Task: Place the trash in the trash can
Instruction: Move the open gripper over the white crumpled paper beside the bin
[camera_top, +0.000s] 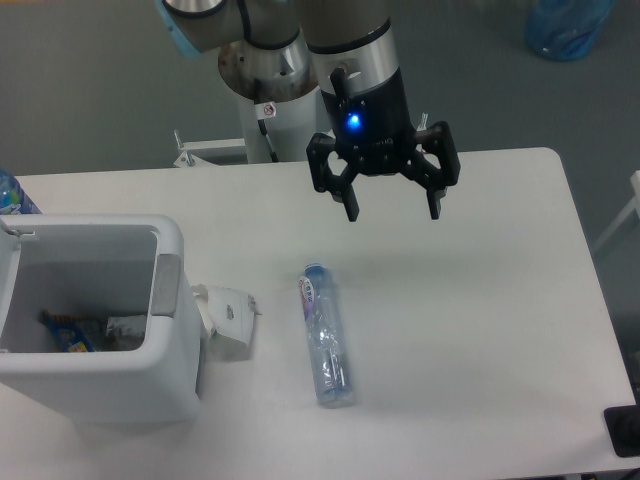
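Note:
A slim clear plastic bottle (325, 335) with a purple-red label lies flat near the middle of the table, its length running front to back. A crumpled white paper wrapper (228, 318) rests against the right side of the trash can. The trash can (170, 300), a white rectangular bin with a grey side panel, stands at the front left and holds some colourful scraps. My gripper (393, 212) hangs above the table behind the bottle, its two fingers spread wide with nothing between them.
The arm's white base (270, 110) rises behind the table's back edge. A blue-capped bottle (12, 195) peeks in at the far left edge. A black object (625, 430) sits at the front right corner. A blue bag (568, 25) lies on the floor.

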